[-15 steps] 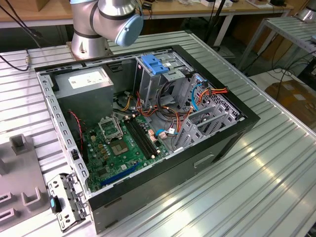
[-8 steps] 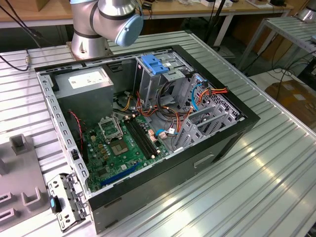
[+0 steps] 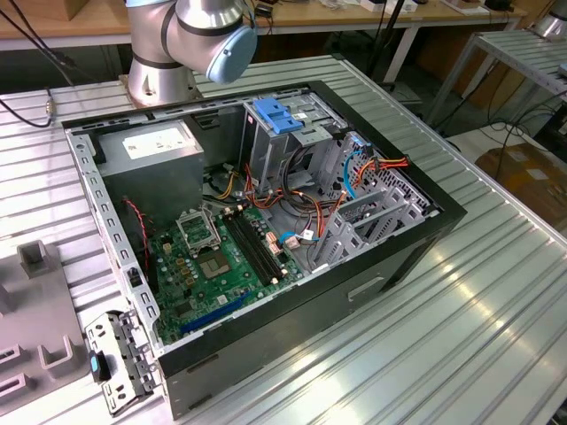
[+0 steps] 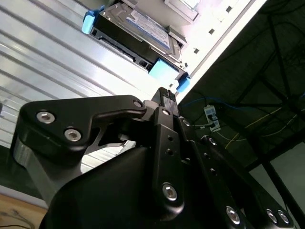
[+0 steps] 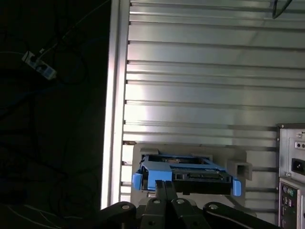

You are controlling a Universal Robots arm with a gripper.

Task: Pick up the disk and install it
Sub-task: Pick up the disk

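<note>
Both wrist views: hovered close to the disk (image 5: 186,168) with the gripper (image 5: 165,184) clenched on nothing, disk cradled in a grey holder (image 5: 239,168) on the ribbed table (image 5: 200,71).

Computer case (image 3: 399,266) is being carried on the counter (image 3: 478,345), arm base (image 3: 159,80) behind it. Power supply (image 3: 155,146), motherboard (image 3: 221,257) and drive cage (image 3: 283,133) are being housed inside. The disk (image 5: 186,172) is being cradled in a holder (image 5: 238,167) by the counter's edge, just before the end effector (image 5: 165,183).
</note>
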